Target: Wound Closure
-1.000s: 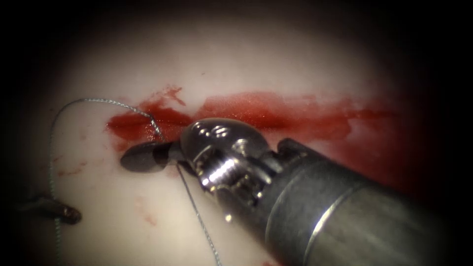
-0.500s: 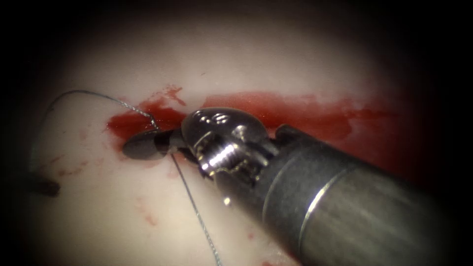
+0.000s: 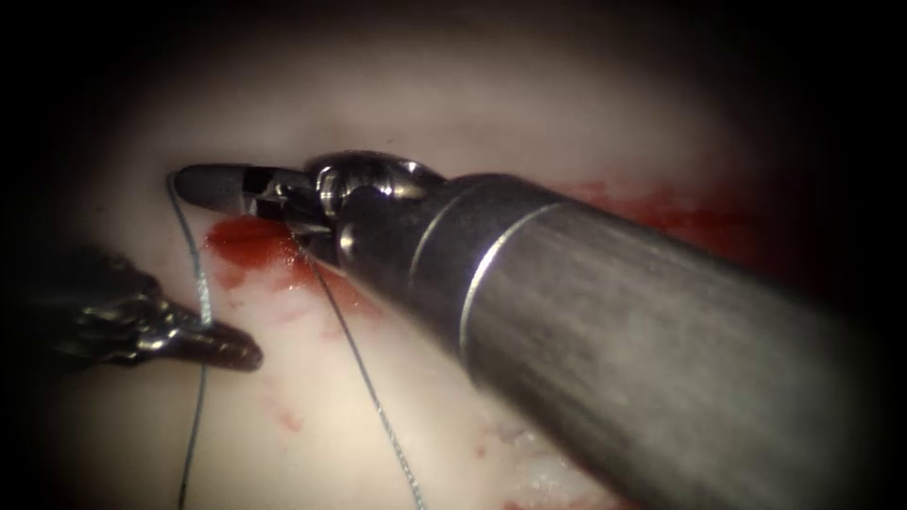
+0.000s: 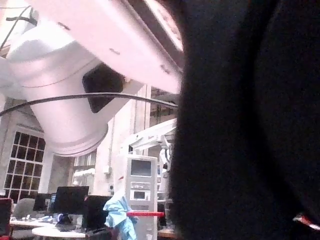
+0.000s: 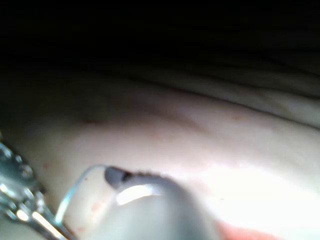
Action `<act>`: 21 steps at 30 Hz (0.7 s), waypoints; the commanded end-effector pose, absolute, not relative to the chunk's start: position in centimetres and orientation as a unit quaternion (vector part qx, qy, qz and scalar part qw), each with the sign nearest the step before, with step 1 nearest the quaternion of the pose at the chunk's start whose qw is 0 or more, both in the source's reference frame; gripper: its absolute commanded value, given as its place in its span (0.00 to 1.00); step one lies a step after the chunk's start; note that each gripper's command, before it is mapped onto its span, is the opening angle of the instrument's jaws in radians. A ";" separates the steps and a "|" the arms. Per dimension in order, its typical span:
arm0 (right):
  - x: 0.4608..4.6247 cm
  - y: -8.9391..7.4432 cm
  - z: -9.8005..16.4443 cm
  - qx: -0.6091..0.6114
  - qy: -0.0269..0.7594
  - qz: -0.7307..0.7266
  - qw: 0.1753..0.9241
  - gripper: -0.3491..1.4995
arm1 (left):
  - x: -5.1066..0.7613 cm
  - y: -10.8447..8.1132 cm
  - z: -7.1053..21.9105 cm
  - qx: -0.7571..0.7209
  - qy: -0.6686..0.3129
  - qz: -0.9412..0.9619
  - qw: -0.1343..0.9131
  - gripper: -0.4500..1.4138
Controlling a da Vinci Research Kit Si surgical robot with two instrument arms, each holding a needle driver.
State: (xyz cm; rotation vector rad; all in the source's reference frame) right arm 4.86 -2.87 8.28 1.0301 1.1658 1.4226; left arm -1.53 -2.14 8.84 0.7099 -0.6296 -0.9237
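- Since a second ago, the right tool (image 3: 213, 186) has swung up and to the left; its dark tip now lies above the red fluid (image 3: 248, 241) instead of beside it, and its thick shaft covers much of the cut.
- Over the same second, the left tool (image 3: 231, 349) has come in further from the left edge and the thread at its jaws has moved to the right with it.
- Far left, endoscope view: the left tool's dark, slim tip points right, low on the pale tissue (image 3: 283, 444), on the left side of the cut. Its jaws look closed on the thread where the strand crosses them, though the hold is hard to make out.
- Just right of that, the thread runs as a thin grey line from the right tool's tip, down past the left tool's tip, to the lower edge of the picture.
- A second strand of thread comes out from under the right tool's wrist and slants down to the right across the tissue.
- Centre: the right tool's jaws look closed, with the thread bending around the tip; whether they clamp it cannot be told.
- Right: the red fluid stains the cut, partly hidden by the grey shaft.
- Right wrist view: the right tool's dark tip (image 5: 116, 176) lies over pale tissue (image 5: 200, 140), with the thread (image 5: 75, 187) curving away from it towards the shiny left tool (image 5: 30, 212).
- No needle can be made out.
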 end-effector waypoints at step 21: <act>5.15 -3.0 8.4 0.470 0.472 0.578 0.471 0.00 | -1.61 -2.2 8.8 0.373 -0.299 -0.360 0.801 0.00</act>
